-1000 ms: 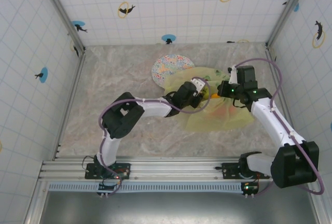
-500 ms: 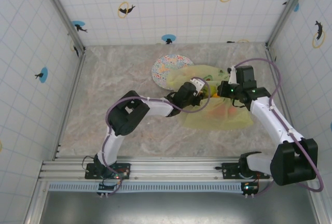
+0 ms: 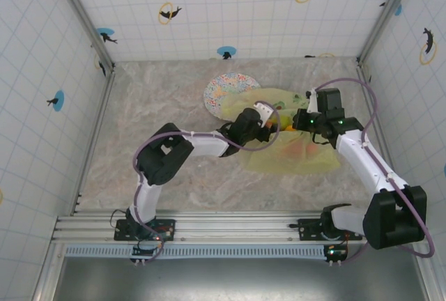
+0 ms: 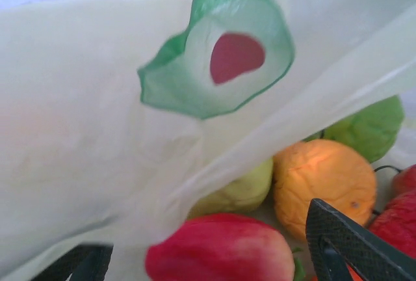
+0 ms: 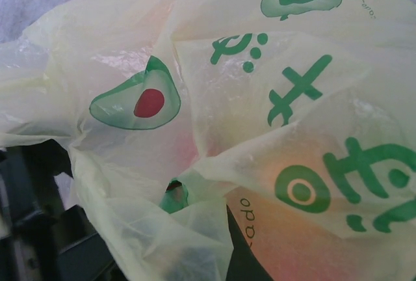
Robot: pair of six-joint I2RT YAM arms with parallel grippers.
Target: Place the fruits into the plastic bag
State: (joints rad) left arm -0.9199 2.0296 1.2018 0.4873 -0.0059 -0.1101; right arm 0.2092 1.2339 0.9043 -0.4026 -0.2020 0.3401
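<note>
Left gripper (image 4: 205, 245): my jaws are spread wide. A second ago they stood narrower, so they have just opened.
Release: a red fruit (image 4: 221, 255) lies between my fingers with a gap on each side. I judge it dropped, not held.
Position: in the top view my left wrist reaches into the mouth of the bag (image 3: 300, 155), much as it did a second ago.
Bag contents: an orange fruit (image 4: 322, 187), a green fruit (image 4: 370, 128) and a pale yellow-green fruit (image 4: 244, 190) sit just beyond the red one, under the film.
Right gripper (image 3: 301, 120): my jaws are pressed together at the bag's far edge. They appear to pinch a fold of film, though the crumpled plastic hides the contact.
Plate (image 3: 226, 88): it lies partly under the bag's rear corner, and I see no fruit on its bare part.
Task meaning: one more fruit is in the bag. I spot none loose on the table (image 3: 160, 99), so the loading looks close to done.
Next: withdraw my left gripper without snagging the film.
</note>
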